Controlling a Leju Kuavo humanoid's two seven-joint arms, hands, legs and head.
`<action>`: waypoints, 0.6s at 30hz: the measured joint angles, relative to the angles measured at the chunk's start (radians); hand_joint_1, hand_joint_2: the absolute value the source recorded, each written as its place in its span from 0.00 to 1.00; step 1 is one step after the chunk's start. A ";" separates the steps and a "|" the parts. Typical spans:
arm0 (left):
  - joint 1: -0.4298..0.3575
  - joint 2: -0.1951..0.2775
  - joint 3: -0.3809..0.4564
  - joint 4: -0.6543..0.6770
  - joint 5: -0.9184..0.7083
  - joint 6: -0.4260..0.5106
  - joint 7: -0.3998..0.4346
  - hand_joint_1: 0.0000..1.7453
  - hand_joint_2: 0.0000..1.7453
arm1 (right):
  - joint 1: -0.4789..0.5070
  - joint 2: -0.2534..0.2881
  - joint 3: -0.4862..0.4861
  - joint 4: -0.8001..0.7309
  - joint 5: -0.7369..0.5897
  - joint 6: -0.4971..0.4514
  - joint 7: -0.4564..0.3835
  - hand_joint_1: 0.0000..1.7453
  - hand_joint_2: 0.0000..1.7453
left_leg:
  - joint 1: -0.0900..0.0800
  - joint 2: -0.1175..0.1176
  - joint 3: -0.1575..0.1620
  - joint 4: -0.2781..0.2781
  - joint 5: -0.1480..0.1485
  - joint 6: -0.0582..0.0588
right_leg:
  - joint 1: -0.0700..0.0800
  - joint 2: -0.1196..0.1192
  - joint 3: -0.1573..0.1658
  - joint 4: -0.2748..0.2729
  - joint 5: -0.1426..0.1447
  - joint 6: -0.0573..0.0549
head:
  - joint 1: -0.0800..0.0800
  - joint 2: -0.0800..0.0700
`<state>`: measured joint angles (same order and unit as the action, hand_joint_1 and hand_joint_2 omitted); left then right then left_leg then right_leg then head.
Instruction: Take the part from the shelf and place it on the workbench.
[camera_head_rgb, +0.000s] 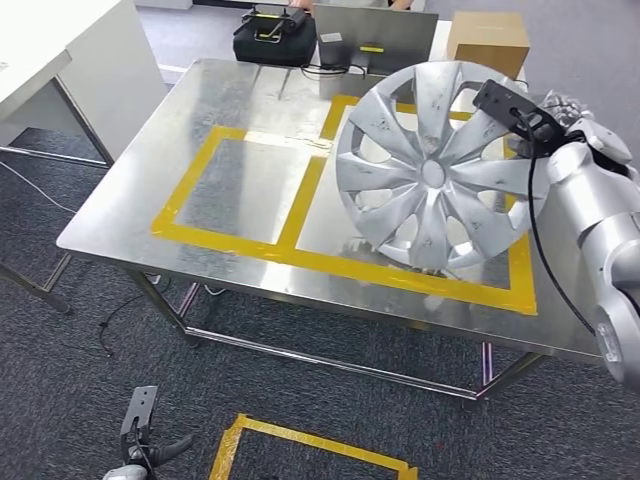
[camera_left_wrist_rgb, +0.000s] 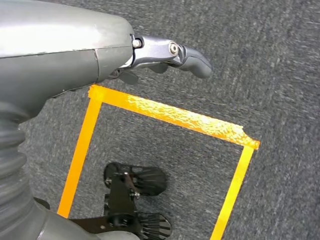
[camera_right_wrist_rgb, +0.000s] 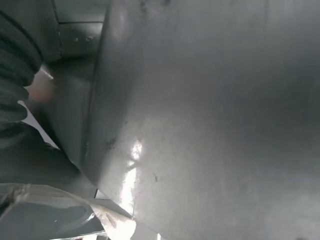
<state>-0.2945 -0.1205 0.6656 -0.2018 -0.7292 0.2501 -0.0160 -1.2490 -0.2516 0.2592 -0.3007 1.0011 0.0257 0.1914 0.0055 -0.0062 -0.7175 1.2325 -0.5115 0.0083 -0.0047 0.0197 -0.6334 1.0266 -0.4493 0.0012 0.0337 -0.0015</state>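
- one big steel workbench (camera_head_rgb: 249, 110) takes up most of the head view, with yellow tape (camera_head_rgb: 226, 240) marking two boxes on its top; the robot stands in front of it.
- the part is a silver wheel cover (camera_head_rgb: 434, 170), held up over the right-hand taped box, tilted with its face toward the camera; whether its lower rim touches the steel yet, i cannot tell.
- it looks like thin moulded plastic: light for its width, fairly stiff but springy at the spokes, smooth and a bit slippery, and likely to scuff or crack if dropped on the metal. the rim is the sensible place to take hold, as the spokes would flex.
- the right hand (camera_head_rgb: 562, 120) is at the cover's far right edge, behind the rim; it seems to grip the rim there, but its fingers are hidden, so how tightly they close i cannot tell. the right wrist view gives a blurred grey surface (camera_right_wrist_rgb: 211, 120), probably the cover's back.
- the left hand (camera_left_wrist_rgb: 170, 52) hangs low over the grey carpet (camera_left_wrist_rgb: 271, 60) near a taped square on the floor, fingers held out loosely and holding nothing.
- a cardboard box (camera_head_rgb: 487, 40) and a black case (camera_head_rgb: 273, 38) sit at the bench's far end.
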 joint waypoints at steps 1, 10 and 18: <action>-0.004 0.001 0.000 0.000 -0.005 -0.001 0.001 0.00 1.00 | 0.003 -0.003 0.000 0.005 0.001 0.032 0.013 1.00 1.00 | -0.007 0.001 0.037 -0.070 0.026 0.015 | 0.002 0.000 0.001 0.000 0.001 0.000 | 0.000 0.000; -0.012 -0.002 0.000 0.000 -0.020 0.006 0.004 0.00 1.00 | 0.058 -0.043 0.005 0.027 0.020 0.049 0.048 0.25 0.25 | -0.010 0.004 0.109 -0.225 0.075 0.040 | 0.001 -0.012 -0.063 0.114 -0.068 0.039 | 0.006 0.000; -0.007 -0.002 0.002 0.000 -0.034 0.041 -0.003 0.00 1.00 | 0.098 -0.048 0.012 0.035 0.037 0.030 0.034 0.00 0.00 | -0.004 0.003 0.101 -0.204 0.058 0.015 | -0.019 -0.020 -0.023 0.022 0.004 0.065 | 0.008 0.000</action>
<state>-0.3020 -0.1225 0.6672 -0.2018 -0.7631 0.2915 -0.0187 -1.1510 -0.3001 0.2709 -0.2656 1.0380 0.0561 0.2249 0.0011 -0.0033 -0.6161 1.0286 -0.4535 0.0235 -0.0241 0.0001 -0.6562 1.0490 -0.4456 0.0663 0.0421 -0.0015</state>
